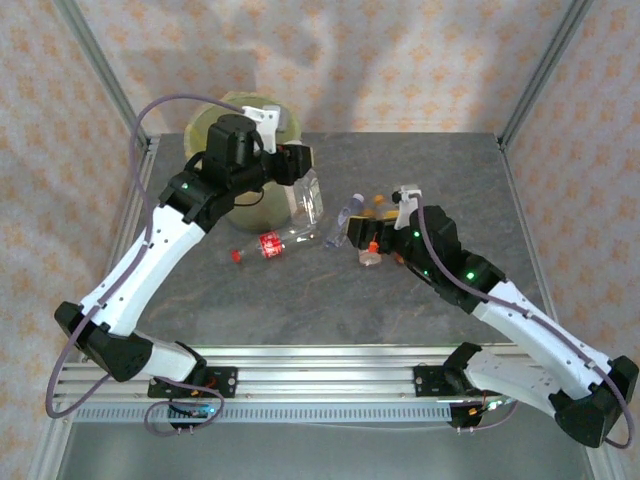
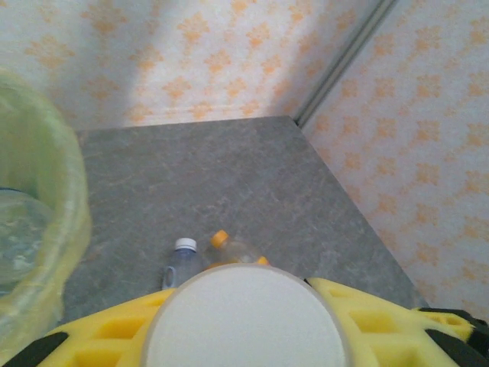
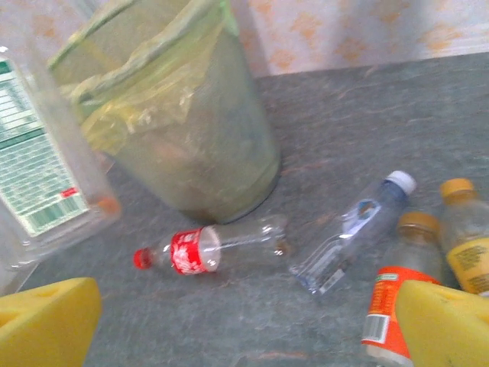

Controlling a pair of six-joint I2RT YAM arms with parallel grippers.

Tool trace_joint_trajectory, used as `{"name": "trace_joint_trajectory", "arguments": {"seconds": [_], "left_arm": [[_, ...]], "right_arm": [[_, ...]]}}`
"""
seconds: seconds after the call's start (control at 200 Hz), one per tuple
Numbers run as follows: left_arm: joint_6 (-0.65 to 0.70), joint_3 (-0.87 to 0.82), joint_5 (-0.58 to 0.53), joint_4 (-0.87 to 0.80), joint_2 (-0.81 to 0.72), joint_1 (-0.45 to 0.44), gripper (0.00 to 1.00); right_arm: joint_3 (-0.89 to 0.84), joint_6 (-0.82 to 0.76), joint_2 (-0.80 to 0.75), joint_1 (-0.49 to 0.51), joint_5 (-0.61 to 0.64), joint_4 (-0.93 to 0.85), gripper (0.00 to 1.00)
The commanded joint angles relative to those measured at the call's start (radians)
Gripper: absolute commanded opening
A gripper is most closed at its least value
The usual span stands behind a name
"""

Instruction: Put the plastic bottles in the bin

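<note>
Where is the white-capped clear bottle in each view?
Top external: white-capped clear bottle, lying at centre, right of the bin.
Left wrist: the bottle at bottom centre, right of the bin.
Right wrist: the bottle at lower right, right of the bin.
Shared landmark: the bin.

Grey marbled tabletop (image 1: 300,300), bounded by pale walls (image 1: 400,60) patterned with orange flowers; aluminium posts (image 1: 544,70) at back corners, ribbed aluminium rail (image 1: 330,370) along near edge.

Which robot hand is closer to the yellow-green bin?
Left. The left gripper holds a clear bottle right beside the bin; the right gripper hovers open over loose bottles farther right.
</note>
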Motion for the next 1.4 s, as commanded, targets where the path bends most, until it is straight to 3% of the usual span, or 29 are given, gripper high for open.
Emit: {"name": "trace_joint_trajectory", "arguments": {"seconds": [0.0,0.215,0.435,0.641,0.936,1.286,1.396], "left_arm": [[0.046,0.064,-0.082,-0.048,-0.026,0.031,0.00],[0.057,0.188,-0.116,-0.084,0.015,0.143,0.00],[0.082,0.344,-0.147,-0.104,0.102,0.232,0.00],[0.122,0.539,-0.168,-0.178,0.248,0.311,0.00],[0.303,1.009,-0.244,-0.429,0.577,0.351,0.00],[0.487,0.938,-0.409,-0.399,0.625,0.357,0.00],[0.539,0.919,-0.410,-0.388,0.638,0.357,0.00]], "right_arm": [[-0.037,0.037,-0.046,0.000,0.153,0.029,0.99],[-0.106,0.074,-0.137,-0.009,0.247,0.049,0.99],[-0.165,0.195,-0.228,-0.018,0.461,-0.030,0.99],[-0.171,0.184,-0.242,-0.019,0.484,-0.068,0.99],[-0.154,0.199,-0.214,-0.021,0.502,-0.104,0.99],[-0.120,0.188,-0.146,-0.021,0.479,-0.121,0.99],[-0.117,0.185,-0.121,-0.021,0.470,-0.100,0.99]]}}
